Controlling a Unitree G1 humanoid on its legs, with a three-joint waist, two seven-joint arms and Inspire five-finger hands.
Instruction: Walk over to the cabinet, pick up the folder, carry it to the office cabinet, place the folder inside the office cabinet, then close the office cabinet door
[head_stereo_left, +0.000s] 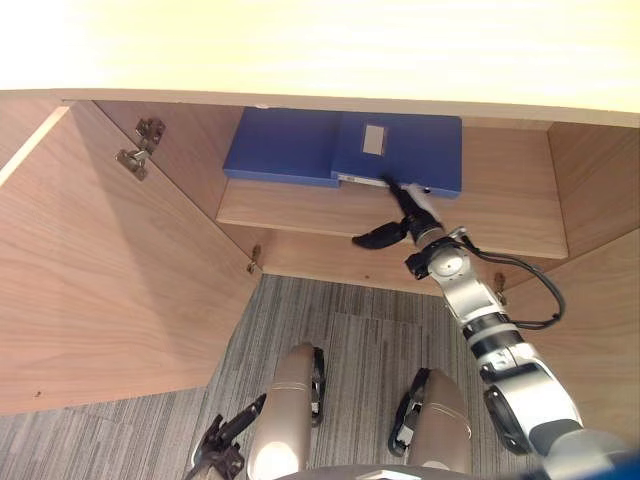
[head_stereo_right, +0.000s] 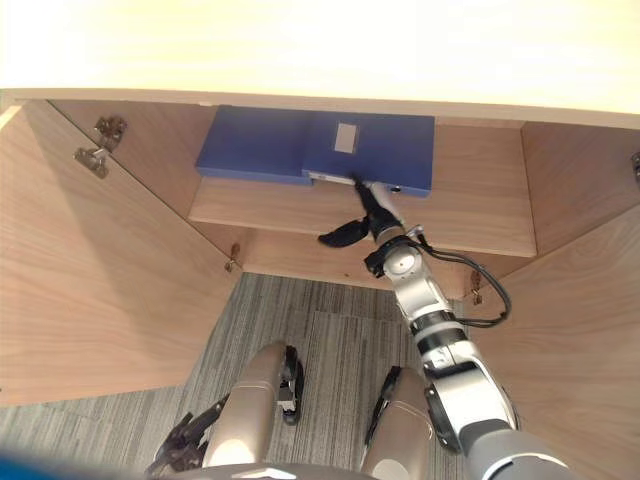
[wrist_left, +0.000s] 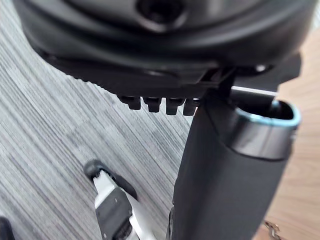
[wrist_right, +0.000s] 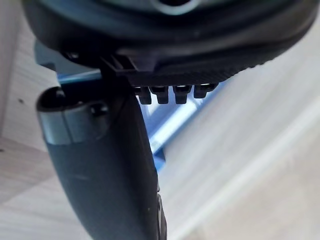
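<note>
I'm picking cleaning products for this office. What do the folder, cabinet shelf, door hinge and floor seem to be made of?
Folder: smooth matte blue cover with a pale label, probably plastic-coated card.
Cabinet shelf: light board with wood grain, likely laminate or veneer, satin.
Door hinge: bare silvery metal, slightly shiny.
Floor: grey carpet, judging by its fine ribbed, dull texture.

Wood, carpet and plastic, mostly looking matt.
The cabinet (head_stereo_left: 110, 300) is showing pale wood grain, smooth and matt, with a bare metal hinge (head_stereo_left: 138, 150) glinting on its inner wall. The blue folder (head_stereo_left: 300, 148) is looking smooth with a faint sheen; whether plastic or coated card, I cannot tell. The floor (head_stereo_left: 340, 330) is wearing grey ribbed carpet, looking rough. The right hand (head_stereo_left: 405, 215) is looking like dark matt plastic.
</note>
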